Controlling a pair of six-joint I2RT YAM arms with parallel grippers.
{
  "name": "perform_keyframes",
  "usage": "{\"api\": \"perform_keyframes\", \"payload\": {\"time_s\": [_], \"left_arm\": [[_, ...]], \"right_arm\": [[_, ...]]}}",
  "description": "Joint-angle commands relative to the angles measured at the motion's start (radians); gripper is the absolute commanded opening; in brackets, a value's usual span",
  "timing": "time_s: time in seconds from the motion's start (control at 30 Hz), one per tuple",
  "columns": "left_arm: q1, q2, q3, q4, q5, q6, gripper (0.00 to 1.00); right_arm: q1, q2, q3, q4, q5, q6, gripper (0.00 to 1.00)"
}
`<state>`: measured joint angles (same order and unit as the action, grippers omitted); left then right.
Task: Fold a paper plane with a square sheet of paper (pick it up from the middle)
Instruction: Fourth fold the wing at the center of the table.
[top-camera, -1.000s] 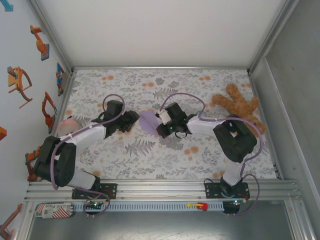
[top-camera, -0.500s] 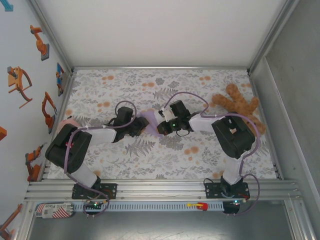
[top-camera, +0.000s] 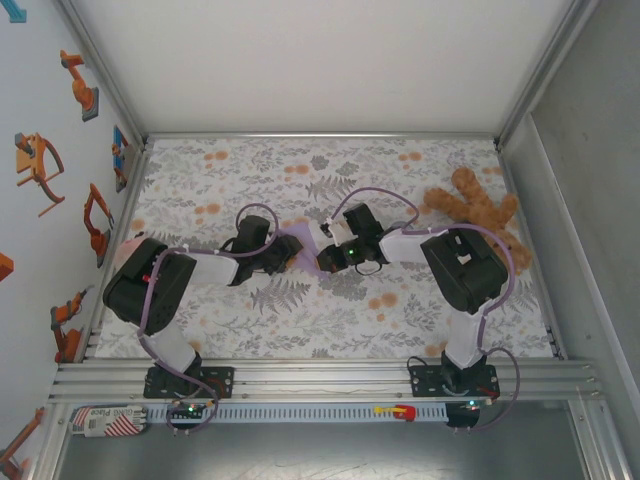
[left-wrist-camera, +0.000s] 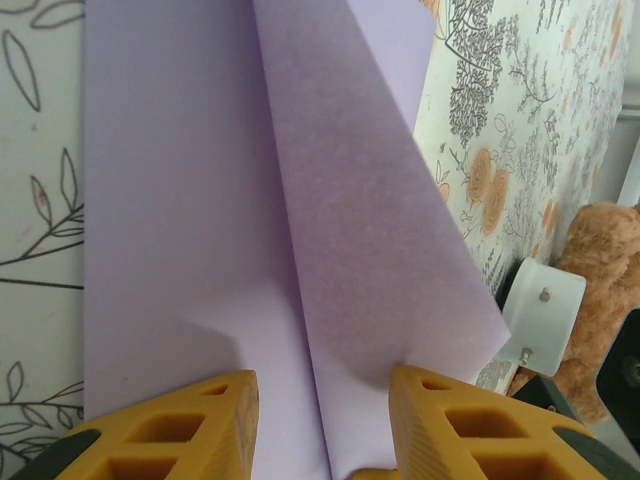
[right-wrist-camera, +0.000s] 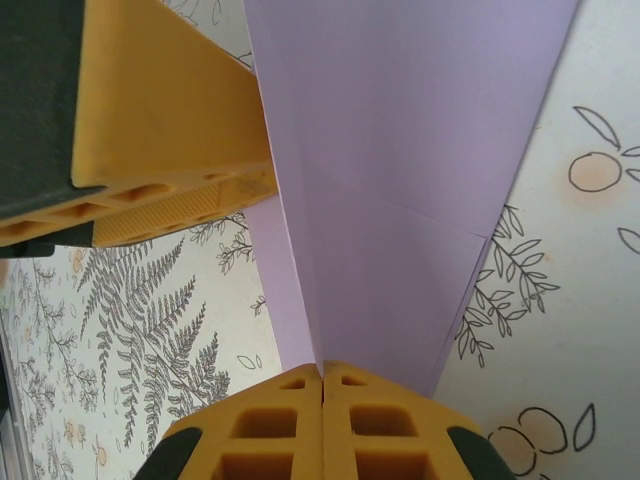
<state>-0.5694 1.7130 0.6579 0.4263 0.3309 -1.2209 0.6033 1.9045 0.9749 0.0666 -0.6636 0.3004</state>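
Since a second ago my left arm has moved a little to the right and down, and the left tool has reached the paper. The square sheet of paper lies mid-desk, partly folded, one flap raised. Left tool: fingers apart, straddling the flap's near end, not clamped. Right tool: clenched on the opposite crease. Judgement: fold is ready for pressing.
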Motion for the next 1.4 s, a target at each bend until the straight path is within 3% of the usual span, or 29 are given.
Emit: {"api": "perform_keyframes", "payload": {"time_s": [0.0, 0.2, 0.4, 0.8, 1.37], "left_arm": [[-0.006, 0.011, 0.008, 0.009, 0.014, 0.004, 0.4], [-0.009, 0.022, 0.028, -0.047, 0.008, 0.02, 0.42], [-0.019, 0.024, 0.084, -0.225, -0.033, 0.06, 0.44], [-0.033, 0.086, 0.187, -0.535, -0.102, 0.075, 0.5], [-0.043, 0.152, 0.243, -0.635, -0.102, 0.078, 0.51]], "right_arm": [[-0.005, 0.016, -0.01, 0.023, -0.022, 0.014, 0.0], [-0.005, 0.018, -0.01, 0.019, -0.021, 0.01, 0.0], [-0.005, 0.014, -0.012, 0.007, -0.008, 0.006, 0.0], [-0.005, -0.012, -0.012, -0.007, 0.013, 0.009, 0.14], [-0.005, 0.022, 0.015, -0.017, -0.011, 0.003, 0.16]]}}
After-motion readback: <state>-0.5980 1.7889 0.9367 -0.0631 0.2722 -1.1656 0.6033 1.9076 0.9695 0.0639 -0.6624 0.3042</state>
